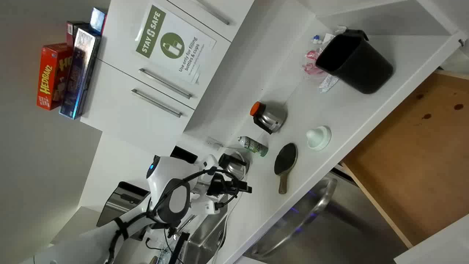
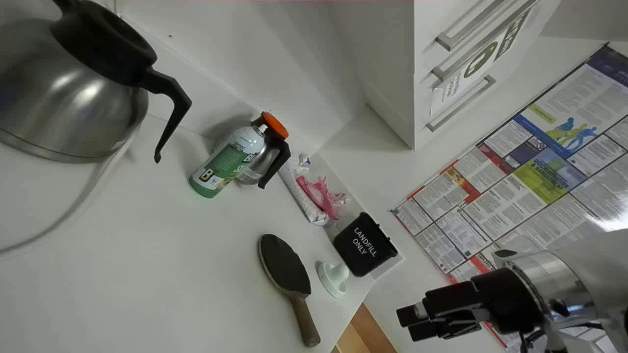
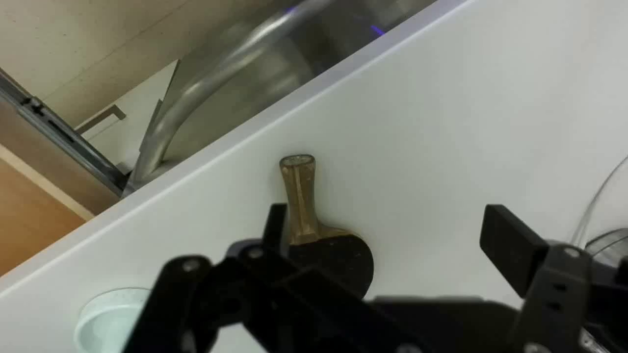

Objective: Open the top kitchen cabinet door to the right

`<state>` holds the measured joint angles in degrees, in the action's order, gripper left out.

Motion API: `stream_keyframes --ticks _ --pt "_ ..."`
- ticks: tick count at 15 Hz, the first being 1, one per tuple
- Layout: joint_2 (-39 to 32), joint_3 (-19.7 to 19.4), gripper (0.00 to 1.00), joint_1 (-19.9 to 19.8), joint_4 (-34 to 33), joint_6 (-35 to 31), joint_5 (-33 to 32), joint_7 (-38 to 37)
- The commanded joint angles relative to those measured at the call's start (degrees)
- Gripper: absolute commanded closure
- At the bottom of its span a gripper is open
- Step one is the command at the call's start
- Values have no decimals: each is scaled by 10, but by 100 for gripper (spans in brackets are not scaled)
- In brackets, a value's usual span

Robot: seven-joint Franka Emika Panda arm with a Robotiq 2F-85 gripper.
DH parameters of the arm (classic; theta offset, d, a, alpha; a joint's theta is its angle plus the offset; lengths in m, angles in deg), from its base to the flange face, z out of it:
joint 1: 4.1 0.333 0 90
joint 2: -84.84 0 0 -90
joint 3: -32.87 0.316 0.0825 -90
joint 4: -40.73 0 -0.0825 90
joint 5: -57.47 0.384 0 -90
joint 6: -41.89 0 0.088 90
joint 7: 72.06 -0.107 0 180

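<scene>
The top kitchen cabinet door (image 1: 166, 64) is flat white with a green-and-white poster. It is shut in both exterior views, seen edge-on at a steep angle in an exterior view (image 2: 466, 73). Its silver bar handle (image 1: 165, 84) lies along one edge, next to the plain door's handle. My gripper (image 1: 250, 189) is well away from the door, above the counter. It also shows in an exterior view (image 2: 411, 324) and the wrist view (image 3: 386, 218). There its fingers are wide apart with nothing between them, and the door is out of view.
The plain white door (image 1: 135, 113) adjoins the poster door. On the counter (image 1: 253, 209) are a paddle (image 1: 285, 161), a spray can (image 1: 253, 145), carafes, a pale green juicer-like piece (image 1: 318, 138) and a black bin (image 1: 355, 62). An open drawer (image 1: 414, 154) juts out in front.
</scene>
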<state>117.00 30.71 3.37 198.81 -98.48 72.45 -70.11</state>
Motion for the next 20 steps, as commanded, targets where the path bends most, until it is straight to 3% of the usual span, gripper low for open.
stream_keyframes --ticks 1,5,10,20 --pt "0 2 0 -3 -1 2 2 1" --pt "0 2 0 -3 -1 2 2 1" --pt "14 18 0 -16 -21 -60 -36 -1" --pt "7 -3 0 5 -172 -159 -120 84"
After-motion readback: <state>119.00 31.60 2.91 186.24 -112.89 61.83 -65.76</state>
